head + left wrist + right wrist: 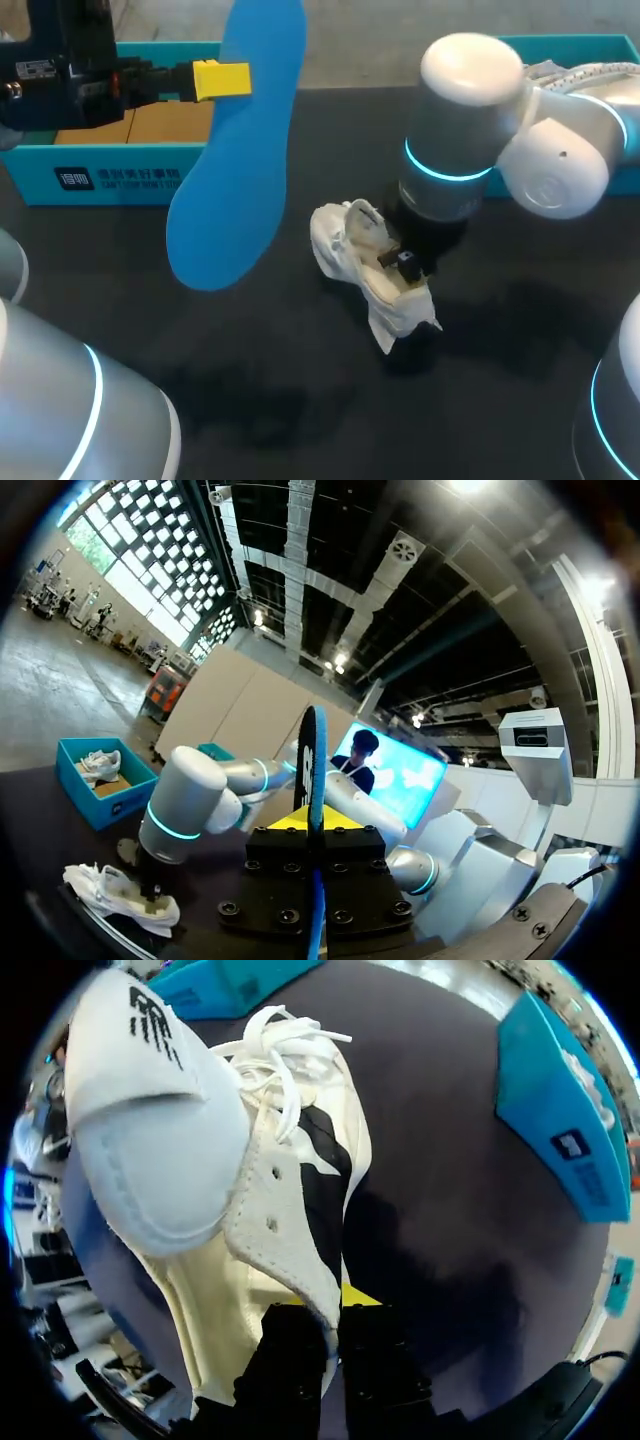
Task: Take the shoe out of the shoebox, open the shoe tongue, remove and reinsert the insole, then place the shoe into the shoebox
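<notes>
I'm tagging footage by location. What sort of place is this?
Likely a robot test bench: on a dark table, the left gripper holds an insole, the right gripper a shoe, with a shoebox behind.

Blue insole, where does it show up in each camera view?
Head view: blue insole held up in the left gripper, left of middle.
Left wrist view: blue insole edge-on between the gripper's fingers.
Right wrist view: not in it.
Shared landmark: the white shoe.
</notes>
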You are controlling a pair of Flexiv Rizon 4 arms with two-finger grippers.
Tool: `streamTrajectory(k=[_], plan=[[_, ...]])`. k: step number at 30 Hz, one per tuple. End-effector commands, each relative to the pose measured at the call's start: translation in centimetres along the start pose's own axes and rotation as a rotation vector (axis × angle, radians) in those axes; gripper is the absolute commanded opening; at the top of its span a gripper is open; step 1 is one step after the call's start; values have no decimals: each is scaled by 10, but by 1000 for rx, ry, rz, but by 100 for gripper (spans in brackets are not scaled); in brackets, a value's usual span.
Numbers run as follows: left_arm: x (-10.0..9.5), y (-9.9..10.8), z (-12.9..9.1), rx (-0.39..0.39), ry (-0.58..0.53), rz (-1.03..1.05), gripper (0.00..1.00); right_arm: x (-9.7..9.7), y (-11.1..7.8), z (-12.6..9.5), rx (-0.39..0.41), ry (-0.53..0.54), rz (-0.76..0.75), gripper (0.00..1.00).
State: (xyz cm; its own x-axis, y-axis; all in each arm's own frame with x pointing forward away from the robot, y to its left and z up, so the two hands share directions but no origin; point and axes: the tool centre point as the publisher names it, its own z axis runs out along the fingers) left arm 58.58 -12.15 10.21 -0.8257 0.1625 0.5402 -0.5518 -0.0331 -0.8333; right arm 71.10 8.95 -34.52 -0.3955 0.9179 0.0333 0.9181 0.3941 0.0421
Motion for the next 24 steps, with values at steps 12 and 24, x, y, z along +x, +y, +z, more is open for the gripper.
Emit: streamTrajectory(k=[12, 24], plan=[[-1, -1, 0, -5, 0, 0, 0, 35, -12, 19, -88, 86, 575, 0], [-1, -1, 0, -5, 0, 0, 0, 51, -13, 46, -18, 83, 553, 0]])
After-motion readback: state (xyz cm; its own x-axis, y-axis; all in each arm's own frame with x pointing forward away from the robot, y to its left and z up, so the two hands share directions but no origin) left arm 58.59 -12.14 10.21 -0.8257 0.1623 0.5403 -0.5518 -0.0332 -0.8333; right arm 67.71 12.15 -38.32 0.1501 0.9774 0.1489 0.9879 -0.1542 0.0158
